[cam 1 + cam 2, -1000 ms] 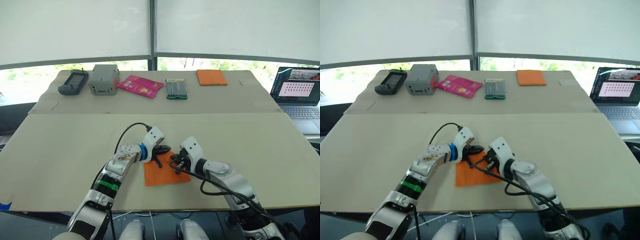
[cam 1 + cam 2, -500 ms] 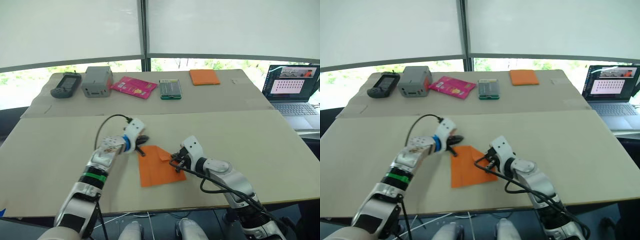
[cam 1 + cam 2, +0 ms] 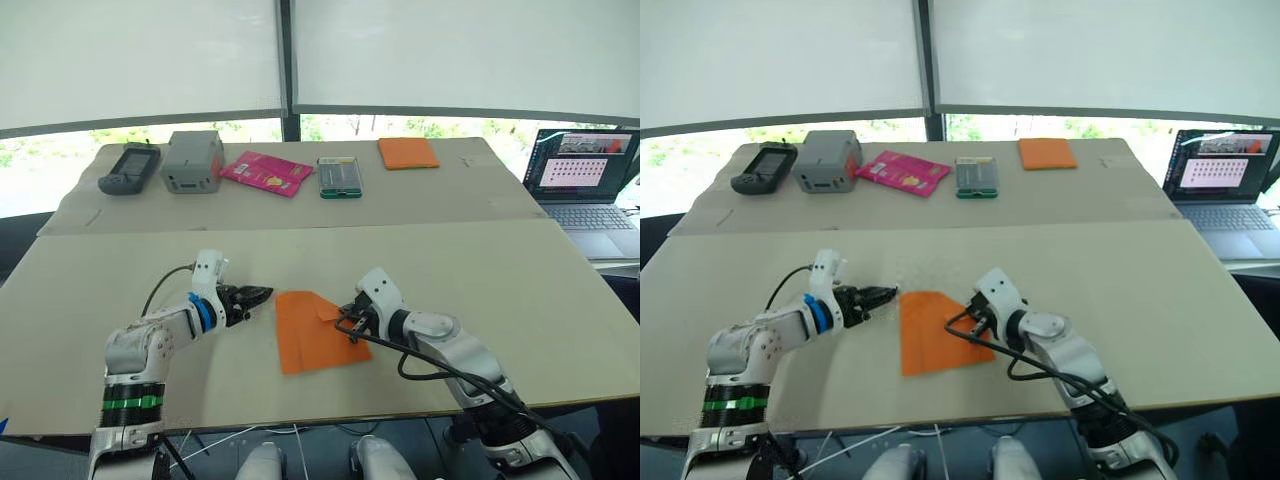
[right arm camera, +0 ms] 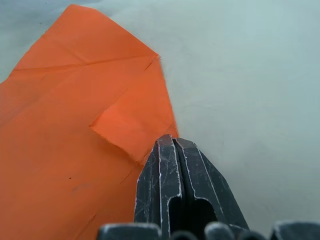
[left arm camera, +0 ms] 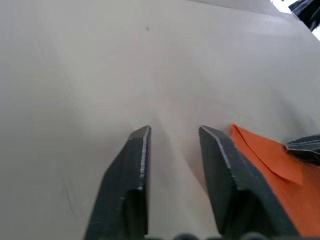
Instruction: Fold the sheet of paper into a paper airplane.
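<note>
Working with the sheet of paper (image 3: 313, 332), lying flat near the table's (image 3: 520, 290) front edge, expect it thin, light and floppy, so take its edge; your right gripper (image 3: 352, 326) presses closed there, left gripper (image 3: 258, 294) narrowly parted beside it.

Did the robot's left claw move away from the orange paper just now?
Yes. The left gripper has pulled off the sheet of paper toward the robot's left and now hovers over the bare table beside it.

Thin matt creased sheet of paper (image 3: 312, 331) lies on smooth matt table (image 3: 520, 290).
</note>
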Controlling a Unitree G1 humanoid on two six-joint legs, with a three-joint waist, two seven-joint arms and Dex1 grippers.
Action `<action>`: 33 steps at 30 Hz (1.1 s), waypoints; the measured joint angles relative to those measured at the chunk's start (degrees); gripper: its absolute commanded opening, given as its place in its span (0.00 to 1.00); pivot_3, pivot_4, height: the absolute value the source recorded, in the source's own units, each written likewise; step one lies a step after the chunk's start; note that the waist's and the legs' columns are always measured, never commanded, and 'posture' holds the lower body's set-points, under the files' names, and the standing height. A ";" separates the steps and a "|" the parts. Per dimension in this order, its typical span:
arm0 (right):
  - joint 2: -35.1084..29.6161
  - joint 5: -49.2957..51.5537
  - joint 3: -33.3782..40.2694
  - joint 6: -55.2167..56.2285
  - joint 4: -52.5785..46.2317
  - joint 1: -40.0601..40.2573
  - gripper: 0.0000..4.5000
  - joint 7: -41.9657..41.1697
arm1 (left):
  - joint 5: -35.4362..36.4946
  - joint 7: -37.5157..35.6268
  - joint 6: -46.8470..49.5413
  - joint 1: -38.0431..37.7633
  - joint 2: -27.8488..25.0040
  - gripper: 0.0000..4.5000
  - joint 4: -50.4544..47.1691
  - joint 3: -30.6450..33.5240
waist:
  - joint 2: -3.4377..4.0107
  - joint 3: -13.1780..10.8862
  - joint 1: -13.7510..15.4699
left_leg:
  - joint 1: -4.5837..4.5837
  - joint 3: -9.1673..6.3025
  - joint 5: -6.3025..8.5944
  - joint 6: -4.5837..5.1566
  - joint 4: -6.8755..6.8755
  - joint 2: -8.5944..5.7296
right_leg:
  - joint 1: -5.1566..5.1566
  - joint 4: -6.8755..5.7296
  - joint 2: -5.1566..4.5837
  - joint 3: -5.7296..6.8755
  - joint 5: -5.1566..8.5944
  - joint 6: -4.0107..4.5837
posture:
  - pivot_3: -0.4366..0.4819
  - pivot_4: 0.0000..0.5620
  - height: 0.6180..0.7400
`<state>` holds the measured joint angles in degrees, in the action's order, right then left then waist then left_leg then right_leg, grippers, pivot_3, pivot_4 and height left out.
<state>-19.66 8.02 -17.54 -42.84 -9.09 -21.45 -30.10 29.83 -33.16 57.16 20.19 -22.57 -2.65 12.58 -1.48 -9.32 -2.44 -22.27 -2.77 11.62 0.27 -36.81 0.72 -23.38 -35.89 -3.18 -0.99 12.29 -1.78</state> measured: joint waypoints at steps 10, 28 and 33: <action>0.45 -0.49 -0.07 0.67 0.74 -0.29 0.00 -0.96 | 3.99 5.28 6.50 -1.97 5.03 0.49 -5.79 -0.99 | 0.00 0.00 -0.02 | 0.02 0.02 0.07 -0.11 0.00 0.01 | -0.02 0.01 0.08 0.00 0.04 0.10 | 0.48 0.27 1.00; -0.50 -1.15 7.38 4.97 3.05 -4.74 0.00 1.64 | -8.49 1.11 -15.16 5.89 2.75 0.00 4.08 -16.94 | -0.03 -0.13 1.17 | -1.02 0.07 -0.10 -0.37 0.00 -0.17 | -1.05 -0.01 0.03 -0.11 -0.17 0.25 | 0.48 0.27 1.00; 0.19 -0.89 7.75 5.48 3.03 -5.75 0.00 1.28 | -15.98 -3.85 -26.61 9.15 1.10 0.00 9.48 -23.80 | -0.02 -0.13 1.65 | -1.09 0.08 -0.10 -0.38 0.04 -0.30 | -1.04 0.07 -0.10 -0.11 -0.19 0.30 | 0.48 0.27 1.00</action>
<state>-19.48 7.14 -9.79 -37.36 -6.06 -27.20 -28.82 13.85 -37.01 30.55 29.34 -21.48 6.83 -11.22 -1.50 -9.46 -0.79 -23.35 -2.69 11.52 -0.10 -36.77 0.42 -24.43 -35.82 -3.28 -1.10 12.09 -1.48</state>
